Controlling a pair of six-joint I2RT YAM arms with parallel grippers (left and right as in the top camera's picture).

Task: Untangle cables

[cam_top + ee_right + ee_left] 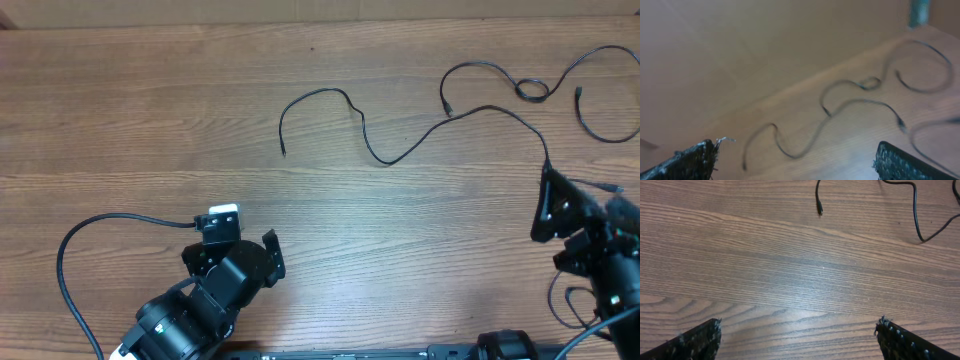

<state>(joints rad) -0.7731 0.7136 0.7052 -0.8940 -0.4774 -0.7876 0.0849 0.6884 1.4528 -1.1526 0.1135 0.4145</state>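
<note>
Thin black looping cables (pixel 384 161), grained wooden table (pixel 150 120)

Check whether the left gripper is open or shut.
Open. The left gripper has jaws far apart in its wrist view, only bare table between them.

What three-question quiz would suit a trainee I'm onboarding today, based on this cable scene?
1. Multiple choice: in the overhead view the cables lie mostly A) upper right; B) lower left; C) bottom centre.
2. True or false: the left gripper grips one of the cables.
3. Fill in: the right gripper is ____.
Key: 1 A; 2 false; 3 open.
</note>
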